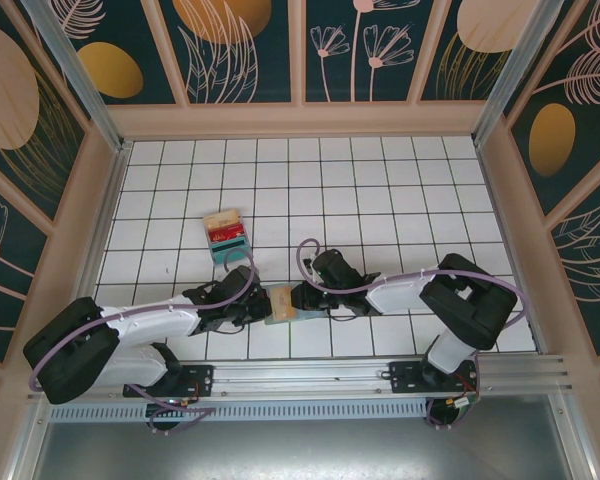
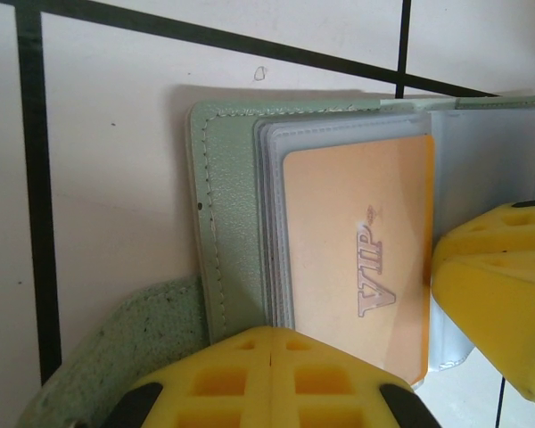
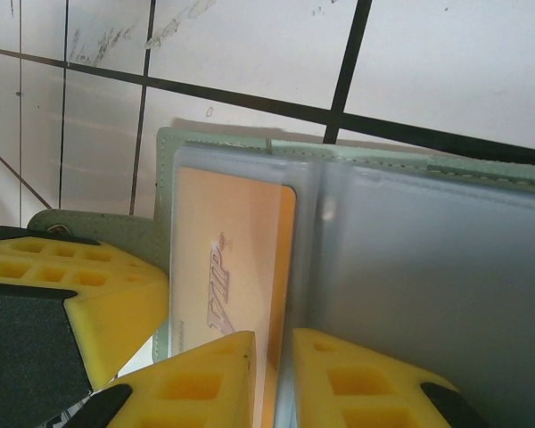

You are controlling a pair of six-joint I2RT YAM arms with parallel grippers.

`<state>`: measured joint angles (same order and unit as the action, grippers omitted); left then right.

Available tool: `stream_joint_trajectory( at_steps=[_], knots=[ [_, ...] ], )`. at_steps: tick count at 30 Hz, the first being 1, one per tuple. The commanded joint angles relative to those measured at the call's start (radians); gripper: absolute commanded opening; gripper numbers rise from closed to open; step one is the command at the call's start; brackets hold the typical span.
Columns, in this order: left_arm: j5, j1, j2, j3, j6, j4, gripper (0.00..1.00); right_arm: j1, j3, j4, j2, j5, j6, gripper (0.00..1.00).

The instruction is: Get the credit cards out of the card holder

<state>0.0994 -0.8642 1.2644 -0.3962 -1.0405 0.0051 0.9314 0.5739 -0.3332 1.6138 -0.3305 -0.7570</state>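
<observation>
Grey-green card holder (image 2: 227,223), one orange card (image 2: 357,259)

Bright, even light, soft shadows; wrist views blur up close

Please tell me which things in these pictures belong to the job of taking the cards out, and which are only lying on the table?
For the job:
- card holder
- orange VIP credit card inside it
- left gripper
- right gripper

Lying on the table, but most likely part of the job too, as cards already taken out:
- stack of tan, red and teal cards, apart from the holder
</observation>
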Motion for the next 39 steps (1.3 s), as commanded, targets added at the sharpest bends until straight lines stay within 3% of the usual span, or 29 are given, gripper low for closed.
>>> stream_joint_trajectory(
  at_steps=[1, 16, 18, 20, 39],
  knots=[
    [0.014, -0.003, 0.010, 0.008, 0.002, 0.019, 0.00, 0.007, 0.014, 0.003, 0.020, 0.003, 0.010, 0.19],
    [0.020, -0.004, 0.006, 0.010, 0.002, 0.025, 0.00, 0.009, 0.018, -0.011, 0.034, -0.036, 0.006, 0.16],
    [0.021, -0.004, 0.003, 0.010, 0.002, 0.025, 0.00, 0.009, 0.017, -0.015, 0.034, -0.038, 0.006, 0.11],
    [0.020, -0.003, 0.003, 0.011, 0.002, 0.024, 0.00, 0.009, 0.014, -0.015, 0.029, -0.036, 0.004, 0.00],
    [0.002, -0.003, -0.020, 0.017, 0.008, -0.015, 0.00, -0.059, -0.075, 0.032, -0.092, -0.004, 0.027, 0.00]
  ],
)
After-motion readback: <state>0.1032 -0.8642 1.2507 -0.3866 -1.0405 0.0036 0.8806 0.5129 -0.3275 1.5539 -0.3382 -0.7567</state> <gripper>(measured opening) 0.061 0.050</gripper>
